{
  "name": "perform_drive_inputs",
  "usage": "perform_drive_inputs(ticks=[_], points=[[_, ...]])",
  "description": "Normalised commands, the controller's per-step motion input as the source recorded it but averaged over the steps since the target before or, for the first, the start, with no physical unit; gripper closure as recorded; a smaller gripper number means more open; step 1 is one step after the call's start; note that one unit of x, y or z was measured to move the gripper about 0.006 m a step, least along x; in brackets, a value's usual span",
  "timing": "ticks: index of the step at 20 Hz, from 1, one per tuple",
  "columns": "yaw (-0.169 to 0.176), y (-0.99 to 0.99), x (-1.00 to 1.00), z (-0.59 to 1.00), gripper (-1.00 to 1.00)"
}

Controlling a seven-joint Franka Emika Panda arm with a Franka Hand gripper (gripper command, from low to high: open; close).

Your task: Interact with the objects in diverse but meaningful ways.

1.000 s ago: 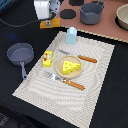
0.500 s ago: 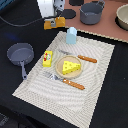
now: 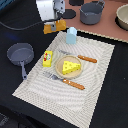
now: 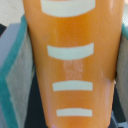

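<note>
Robot jaws grip a smooth golden-brown bread loaf (image 3: 54,26) with pale stripes, lifted above the counter beyond the ribbed placemat (image 3: 95,75), now farther toward the exterior view's right

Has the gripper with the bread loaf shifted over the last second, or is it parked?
Yes. The gripper, shut on the bread loaf, has drifted toward the exterior view's right, closing on the milk carton, which has not moved on the placemat.
</note>
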Motion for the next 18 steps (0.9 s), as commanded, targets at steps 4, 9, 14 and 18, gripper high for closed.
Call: perform_drive_inputs(ticks=[4, 9, 14, 18], points=[[0.000, -0.74, 0.65, 0.16, 1.00], [0.000, -0.75, 0.66, 0.09, 1.00], [0.000, -0.75, 0.67, 0.02, 1.00], [0.000, -0.79, 0.58, -0.01, 1.00]])
